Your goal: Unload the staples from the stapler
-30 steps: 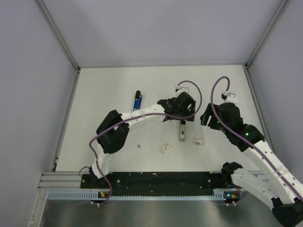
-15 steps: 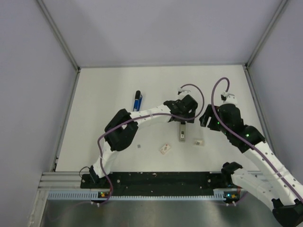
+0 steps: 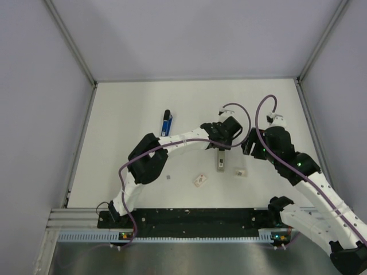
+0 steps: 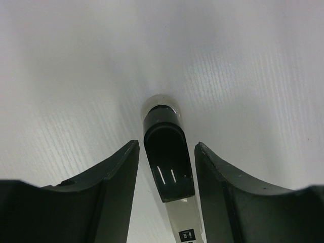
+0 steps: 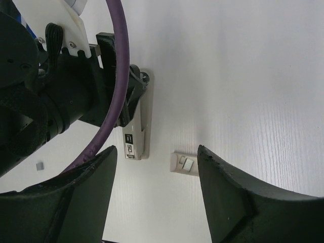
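The grey stapler [image 3: 220, 160] lies on the white table, its black rear end toward the back. In the left wrist view its black end [image 4: 169, 172] sits between my left gripper's [image 4: 166, 146] open fingers, with a gap on each side. In the top view the left gripper [image 3: 222, 143] is over that rear end. My right gripper [image 3: 248, 144] is open and empty just right of the stapler. In the right wrist view [image 5: 156, 151] it hangs above the stapler [image 5: 139, 134] and a small white holder with a strip of staples [image 5: 184, 163].
The small white holder [image 3: 240, 172] lies right of the stapler's front. Another small white piece [image 3: 199, 181] and a tiny grey bit [image 3: 167, 177] lie nearer the front. A blue and black object [image 3: 166, 121] lies to the left, behind the left arm.
My left arm has come down a little, settling its gripper over the stapler's rear end. The right gripper has barely moved. The stapler has not moved.
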`<state>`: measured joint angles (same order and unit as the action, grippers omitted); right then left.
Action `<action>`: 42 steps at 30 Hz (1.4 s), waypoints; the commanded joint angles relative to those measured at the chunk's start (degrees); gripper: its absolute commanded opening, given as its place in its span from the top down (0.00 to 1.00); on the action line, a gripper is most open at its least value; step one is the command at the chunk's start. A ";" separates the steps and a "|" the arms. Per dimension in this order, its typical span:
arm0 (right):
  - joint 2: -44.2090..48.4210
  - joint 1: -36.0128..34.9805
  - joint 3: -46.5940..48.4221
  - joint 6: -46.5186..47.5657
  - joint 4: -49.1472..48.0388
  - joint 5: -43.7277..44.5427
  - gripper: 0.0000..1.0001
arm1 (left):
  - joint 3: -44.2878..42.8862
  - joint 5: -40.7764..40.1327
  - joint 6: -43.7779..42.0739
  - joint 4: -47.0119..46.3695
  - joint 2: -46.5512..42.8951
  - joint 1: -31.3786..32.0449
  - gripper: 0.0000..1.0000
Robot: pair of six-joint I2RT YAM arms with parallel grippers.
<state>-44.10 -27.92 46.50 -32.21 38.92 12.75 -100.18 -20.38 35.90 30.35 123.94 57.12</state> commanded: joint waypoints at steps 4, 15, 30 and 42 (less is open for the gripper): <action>0.50 0.59 -0.01 -0.58 -1.91 -1.50 0.36 | -1.68 -2.73 -1.80 1.56 -0.72 0.71 0.59; 0.07 0.50 0.08 -0.49 -2.09 -1.85 0.37 | -0.37 -4.05 -4.78 2.35 -4.22 0.88 1.00; -1.78 0.59 3.60 3.20 -3.14 -3.78 0.39 | 17.82 10.52 -24.55 -12.33 -24.62 0.53 1.00; 3.75 0.59 2.10 9.97 -10.09 -20.99 0.42 | 21.51 32.84 -35.10 -10.92 -35.51 0.09 1.00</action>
<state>-43.42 -27.92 47.35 -25.82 33.82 -0.54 -79.90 2.39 5.17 22.81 95.66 57.45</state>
